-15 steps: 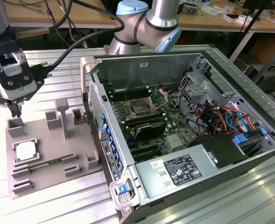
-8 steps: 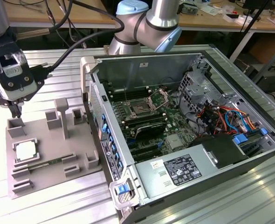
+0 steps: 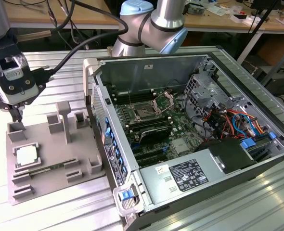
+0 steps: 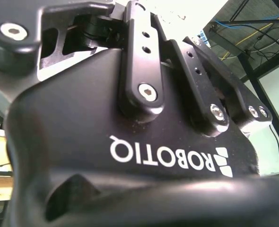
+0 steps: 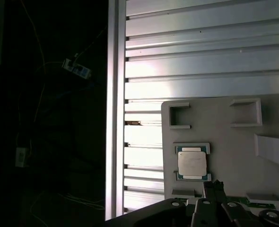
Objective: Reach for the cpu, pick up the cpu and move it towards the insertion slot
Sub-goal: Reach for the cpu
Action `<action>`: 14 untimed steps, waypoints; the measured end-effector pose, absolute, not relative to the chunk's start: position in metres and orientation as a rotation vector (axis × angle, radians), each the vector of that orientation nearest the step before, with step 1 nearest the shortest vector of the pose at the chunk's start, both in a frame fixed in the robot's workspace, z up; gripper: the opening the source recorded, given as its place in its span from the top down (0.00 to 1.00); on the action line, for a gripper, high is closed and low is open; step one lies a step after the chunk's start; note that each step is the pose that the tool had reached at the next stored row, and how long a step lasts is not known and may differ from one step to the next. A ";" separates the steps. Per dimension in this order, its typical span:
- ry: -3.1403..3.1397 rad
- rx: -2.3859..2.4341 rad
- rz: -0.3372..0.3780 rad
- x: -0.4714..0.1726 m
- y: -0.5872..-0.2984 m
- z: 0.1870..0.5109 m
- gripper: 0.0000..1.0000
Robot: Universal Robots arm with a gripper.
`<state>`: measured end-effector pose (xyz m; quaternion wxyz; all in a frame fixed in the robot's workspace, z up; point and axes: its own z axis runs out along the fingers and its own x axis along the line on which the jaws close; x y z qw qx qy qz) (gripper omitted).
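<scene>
The step in hand, as I judge it, is the reach, because the cpu (image 3: 26, 156) is not yet picked up. It lies flat in its shallow seat on the grey holder plate (image 3: 53, 156) at the lower left of the exterior view, outside the open computer case (image 3: 214, 65). The gripper (image 3: 17, 114) hangs at the upper left of that view, above the far edge of the plate and apart from the chip. It is closed. In the first wrist view the cpu (image 5: 192, 163) is seen with its silvery top between two small end brackets, close to the dark gripper parts. To do the reach well, I think the arm should first centre itself over the chip and only then descend straight. It should keep away from the tall post (image 3: 64, 120) and the other raised blocks on the plate. The chip is thin and low, so the grip probably has to take it on the two free edges, squarely. The insertion slot (image 3: 144, 111) sits inside the case near the middle of the exterior view, well apart from the chip.
</scene>
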<state>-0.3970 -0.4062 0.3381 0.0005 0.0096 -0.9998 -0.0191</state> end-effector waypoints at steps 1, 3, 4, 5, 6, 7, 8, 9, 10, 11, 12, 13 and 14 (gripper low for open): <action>-3.140 0.030 -0.060 -0.397 -0.406 0.338 0.89; -3.140 0.030 -0.060 -0.397 -0.406 0.338 0.89; -3.140 0.030 -0.060 -0.397 -0.406 0.337 0.89; -3.140 0.030 -0.060 -0.397 -0.406 0.337 0.89; -3.140 0.030 -0.060 -0.397 -0.406 0.336 0.89; -3.140 0.030 -0.060 -0.397 -0.406 0.336 0.89; -3.140 0.030 -0.060 -0.397 -0.406 0.336 0.89; -3.140 0.030 -0.060 -0.397 -0.406 0.335 0.89; -3.140 0.030 -0.060 -0.397 -0.406 0.335 0.89; -3.140 0.030 -0.060 -0.397 -0.406 0.335 0.89; -3.140 0.030 -0.060 -0.397 -0.406 0.335 0.89; -3.140 0.030 -0.060 -0.397 -0.406 0.335 0.89; -3.140 0.030 -0.060 -0.397 -0.406 0.334 0.89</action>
